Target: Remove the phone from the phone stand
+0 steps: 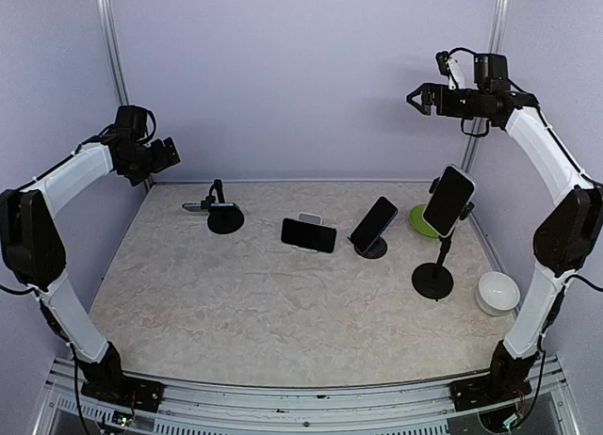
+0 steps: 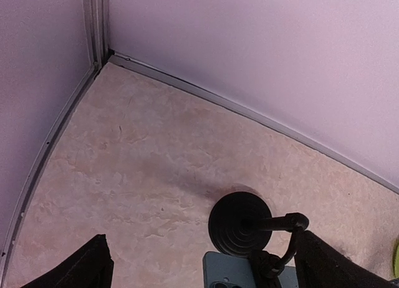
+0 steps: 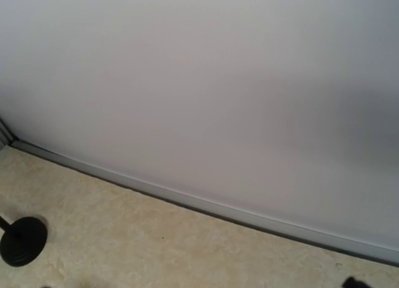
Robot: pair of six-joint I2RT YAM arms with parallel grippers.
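Note:
Several phones sit on stands. A grey-blue phone lies flat on a small black round-based stand; both show in the left wrist view, the phone and the stand. A dark phone rests sideways on a white stand. Another phone leans on a black stand. A fourth phone is clamped on a tall pole stand. My left gripper is open and empty, high above the left stand, its fingers wide apart. My right gripper is raised at the back right, open and empty.
A green plate lies behind the tall stand. A white bowl sits at the right edge. Walls close the back and sides. A black stand base shows at the lower left of the right wrist view.

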